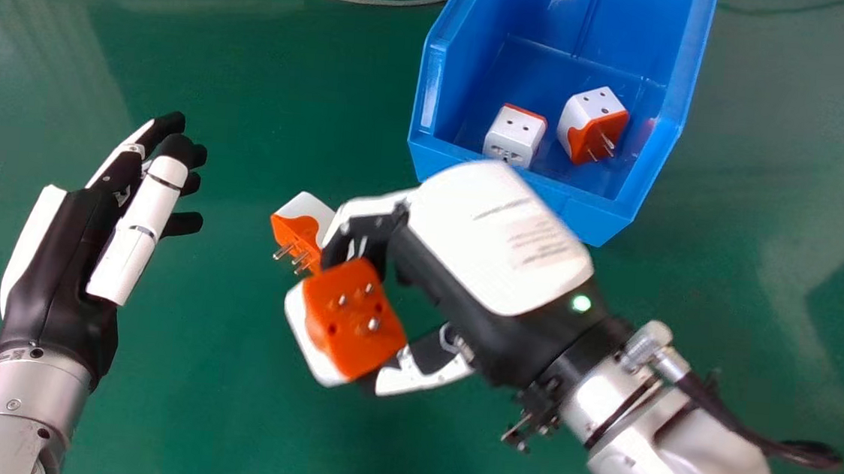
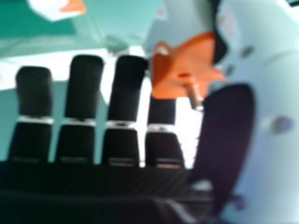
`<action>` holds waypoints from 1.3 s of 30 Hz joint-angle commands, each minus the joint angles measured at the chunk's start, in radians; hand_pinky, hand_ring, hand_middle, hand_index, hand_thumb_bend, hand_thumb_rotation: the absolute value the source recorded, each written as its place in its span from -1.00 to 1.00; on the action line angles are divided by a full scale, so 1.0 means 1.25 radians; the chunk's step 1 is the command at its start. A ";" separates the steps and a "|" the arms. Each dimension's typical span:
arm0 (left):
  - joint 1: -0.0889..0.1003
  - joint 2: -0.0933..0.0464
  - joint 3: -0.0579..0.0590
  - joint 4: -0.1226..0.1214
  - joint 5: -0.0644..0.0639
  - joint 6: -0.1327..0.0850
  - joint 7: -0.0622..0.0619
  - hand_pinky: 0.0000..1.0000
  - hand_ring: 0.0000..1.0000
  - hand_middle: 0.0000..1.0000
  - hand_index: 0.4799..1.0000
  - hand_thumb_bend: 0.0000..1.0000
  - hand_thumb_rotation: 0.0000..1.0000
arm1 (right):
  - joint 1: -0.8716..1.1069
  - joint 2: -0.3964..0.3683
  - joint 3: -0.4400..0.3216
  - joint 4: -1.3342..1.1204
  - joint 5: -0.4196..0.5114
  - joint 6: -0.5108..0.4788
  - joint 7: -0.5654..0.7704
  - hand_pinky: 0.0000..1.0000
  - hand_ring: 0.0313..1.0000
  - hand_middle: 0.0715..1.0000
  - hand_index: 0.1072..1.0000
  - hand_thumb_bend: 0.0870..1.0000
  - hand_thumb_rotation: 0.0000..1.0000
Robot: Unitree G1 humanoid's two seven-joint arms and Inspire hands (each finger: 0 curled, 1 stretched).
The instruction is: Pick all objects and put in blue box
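Your right hand [image 1: 497, 235] is pinching an adapter [image 1: 357, 321] thumb-to-fingers, likely securing it for the blue box [image 1: 590, 222]; your left hand [image 1: 62, 261] is idling, fingers relaxed, at the head view's left.

Right hand [image 1: 500, 243] closed in a pinch, left hand [image 1: 66, 254] relaxed.
In the head view, the right forearm [image 1: 683, 461] enters from four o'clock, its hand near the centre, back upward, fingers bent and pointing toward ten, thumb opposite them; the left forearm [image 1: 16, 416] enters from eight, its hand at nine, fingers loosely extended toward one.
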 commanded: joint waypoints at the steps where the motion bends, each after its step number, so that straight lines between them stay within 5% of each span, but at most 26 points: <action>1: -0.008 0.009 0.007 -0.006 -0.007 -0.014 -0.003 0.57 0.75 0.75 0.65 -0.03 0.77 | -0.040 0.009 -0.037 -0.032 0.012 0.004 -0.007 -0.33 -0.19 -0.04 -0.08 -0.11 -1.00; 19: -0.014 0.009 0.013 0.004 -0.011 -0.014 -0.010 0.57 0.75 0.75 0.65 -0.03 0.77 | -0.306 -0.033 -0.167 0.141 -0.014 0.027 -0.073 -0.34 -0.17 -0.02 -0.06 -0.11 -1.00; 39: -0.004 0.004 0.021 -0.007 -0.029 -0.018 -0.017 0.59 0.75 0.76 0.67 -0.05 0.78 | -0.659 -0.065 -0.097 0.651 -0.071 0.141 -0.164 -0.36 -0.18 -0.02 -0.03 -0.12 -1.00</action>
